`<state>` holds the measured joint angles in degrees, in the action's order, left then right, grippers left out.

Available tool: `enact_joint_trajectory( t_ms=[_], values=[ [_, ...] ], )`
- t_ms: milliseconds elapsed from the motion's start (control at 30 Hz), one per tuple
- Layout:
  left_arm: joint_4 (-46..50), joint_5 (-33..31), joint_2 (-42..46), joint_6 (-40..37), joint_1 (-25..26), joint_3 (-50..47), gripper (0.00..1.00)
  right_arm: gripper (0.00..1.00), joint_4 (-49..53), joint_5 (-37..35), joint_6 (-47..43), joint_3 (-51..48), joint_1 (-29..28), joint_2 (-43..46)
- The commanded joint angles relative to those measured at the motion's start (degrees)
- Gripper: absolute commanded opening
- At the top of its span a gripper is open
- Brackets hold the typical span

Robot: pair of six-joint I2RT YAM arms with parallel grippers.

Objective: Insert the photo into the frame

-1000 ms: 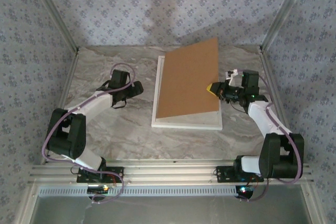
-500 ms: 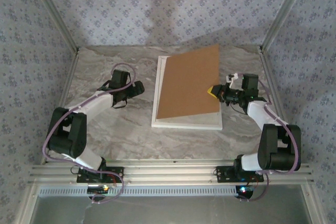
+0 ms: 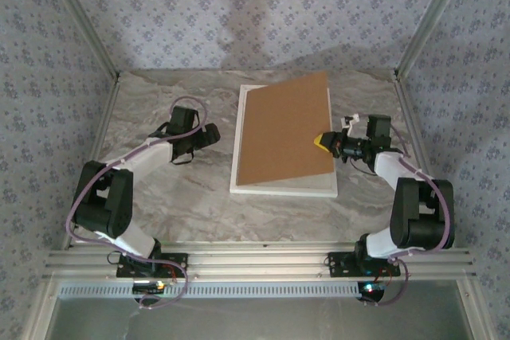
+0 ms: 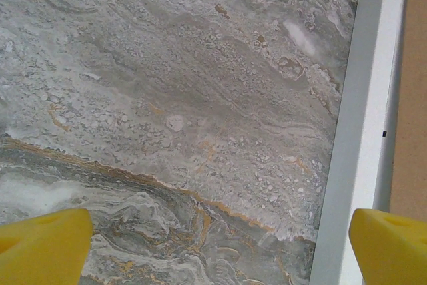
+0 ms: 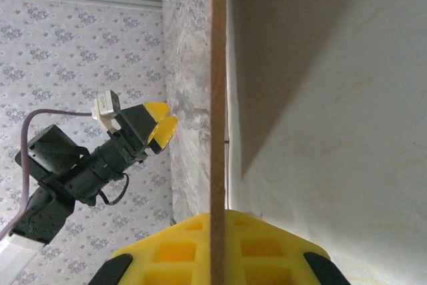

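Top view of a marble-patterned table [image 3: 175,197]. A white frame [image 3: 283,187] lay flat at mid-table. A brown backing board [image 3: 287,129] leaned over it, its left edge down along the frame's left rail and its right edge raised. The right gripper [image 3: 323,141] was clamped on that raised edge, its 2 yellow fingers pinching the thin board, probably propping it like a lid. Beneath the board the right wrist view showed a plain white sheet [image 5: 347,165], possibly the photo lying face down; no print was visible. The left gripper [image 3: 212,133] hovered just left of the frame, its fingers wide apart and holding nothing. Bare table stretched left and near; the right wall stood close behind the right arm.
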<state>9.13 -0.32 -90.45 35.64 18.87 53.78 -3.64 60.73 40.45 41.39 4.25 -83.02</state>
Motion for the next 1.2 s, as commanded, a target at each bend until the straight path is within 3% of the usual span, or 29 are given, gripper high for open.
enact_joint_trajectory(
  t_ms=[0, 667, 1167],
  values=[
    [-0.51, 1.11, -1.26, 0.56, 0.55, 0.71, 0.99, 0.00, -1.42, 4.81, -3.22, -0.12, -0.05, -0.05],
    [-1.10, 1.94, -3.39, 1.09, 2.08, 1.24, 0.98, 0.00, -2.84, 1.83, -7.03, -0.94, 0.08, -4.78],
    [-3.22, 3.32, -5.35, 4.40, 6.35, 0.15, 0.99, 0.00, -12.66, 2.64, -3.14, -2.65, 0.41, -5.89]
  ],
)
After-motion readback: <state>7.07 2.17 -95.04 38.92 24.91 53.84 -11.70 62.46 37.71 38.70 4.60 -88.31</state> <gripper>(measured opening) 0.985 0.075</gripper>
